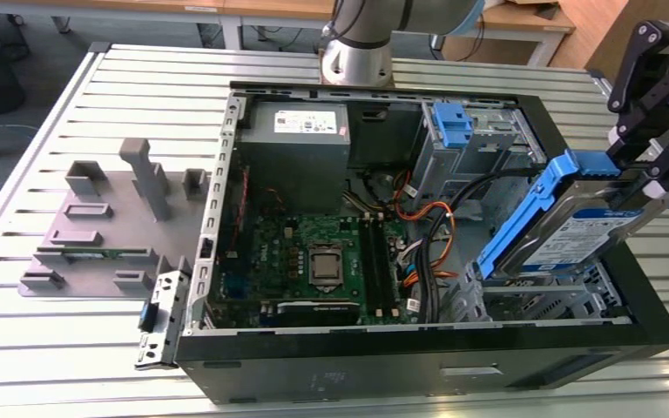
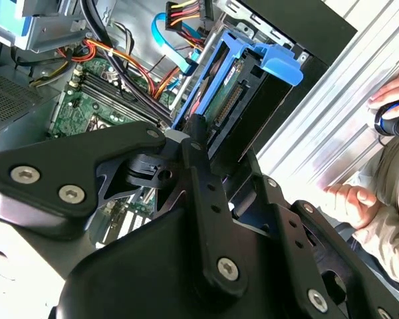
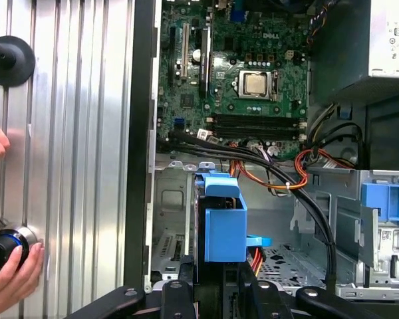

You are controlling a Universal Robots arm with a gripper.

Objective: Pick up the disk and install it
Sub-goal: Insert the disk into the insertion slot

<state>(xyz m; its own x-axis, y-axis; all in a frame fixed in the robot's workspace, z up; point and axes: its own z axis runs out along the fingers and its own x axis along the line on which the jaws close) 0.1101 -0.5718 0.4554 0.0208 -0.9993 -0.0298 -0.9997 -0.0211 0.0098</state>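
The disk [image 1: 596, 237], a silver drive with a white-and-blue label in a blue plastic carrier, hangs tilted over the drive bay [image 1: 543, 300] at the exterior view's right of the open computer case [image 1: 428, 348]. Its lower end dips into the bay. My black gripper [image 1: 639, 172] is shut on the carrier's upper end. In the second wrist view the disk [image 2: 243, 83] sticks out beyond the fingers [image 2: 196, 143], connector edge showing. In the first wrist view the blue carrier [image 3: 224, 226] stands on end above the bay floor, with the gripper [image 3: 213, 296] just behind it.
The case holds a green motherboard [image 1: 311, 261], a grey power-supply box [image 1: 293, 131], orange and black cables [image 1: 439, 226] and another blue bracket [image 1: 451, 126] in the upper bay. A grey fixture [image 1: 102, 218] stands beside the case. A person's hands [image 3: 10, 272] rest on the slatted table.
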